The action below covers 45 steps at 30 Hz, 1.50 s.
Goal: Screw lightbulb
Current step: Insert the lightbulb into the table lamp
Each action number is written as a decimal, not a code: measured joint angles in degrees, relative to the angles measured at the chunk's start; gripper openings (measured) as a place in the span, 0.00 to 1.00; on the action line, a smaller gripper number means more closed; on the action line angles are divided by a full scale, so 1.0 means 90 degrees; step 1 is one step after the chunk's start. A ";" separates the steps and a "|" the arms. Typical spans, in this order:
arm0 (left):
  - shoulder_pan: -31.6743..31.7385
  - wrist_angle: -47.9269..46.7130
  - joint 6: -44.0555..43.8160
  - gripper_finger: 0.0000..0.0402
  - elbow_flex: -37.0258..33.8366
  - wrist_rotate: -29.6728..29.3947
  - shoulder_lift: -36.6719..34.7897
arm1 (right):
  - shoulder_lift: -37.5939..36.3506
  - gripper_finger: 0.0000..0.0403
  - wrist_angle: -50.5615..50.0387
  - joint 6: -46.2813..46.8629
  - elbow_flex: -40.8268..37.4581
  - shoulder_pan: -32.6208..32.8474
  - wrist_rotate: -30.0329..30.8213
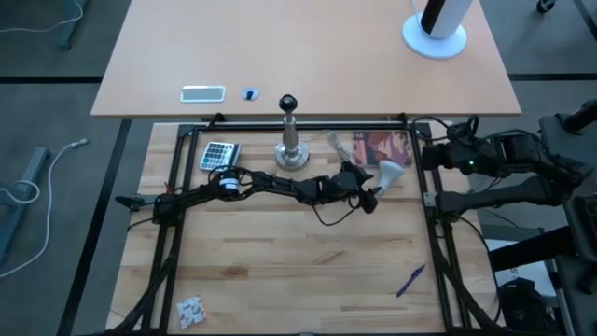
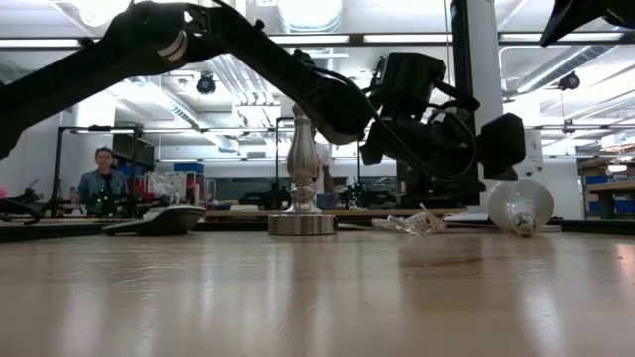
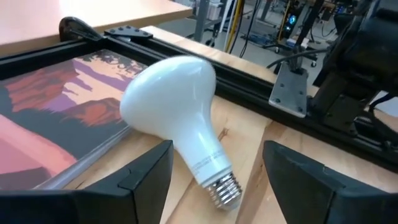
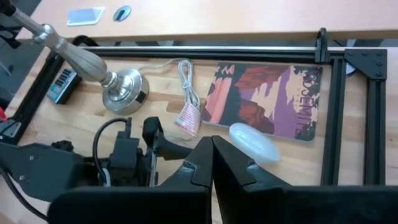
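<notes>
Lying flat on the table [image 1: 280,271], the lightbulb [image 3: 177,115] is untouched.
Its screw end isn't yet between the left gripper's [image 3: 217,177] wide-apart fingers [image 3: 146,171].

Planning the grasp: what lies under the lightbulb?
The lightbulb lies on the wooden table, its wide end resting on a postcard's edge. The contact spot beneath is hidden.

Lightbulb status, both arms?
Left gripper open, fingers short of lightbulb lying beside the picture book. Right gripper shut, moving at the side. Nothing blocking.

Calculator [image 1: 219,154], postcard [image 1: 382,147], blue pen [image 1: 410,280]
</notes>
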 joint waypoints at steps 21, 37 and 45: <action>0.0005 -0.1508 -0.0556 0.63 -0.0004 0.0046 -0.0161 | 0.0425 0.00 0.0865 0.1010 -0.3269 -0.0464 -0.1804; 0.0034 -0.3069 0.0308 0.63 0.0003 0.0168 -0.0850 | 0.1411 0.00 0.2628 0.0818 -0.4224 -0.1180 -0.1255; 0.0044 -0.4040 0.0297 0.63 0.0003 0.0168 -0.1022 | 0.1984 0.00 0.3757 0.0862 -0.4763 -0.1423 -0.1066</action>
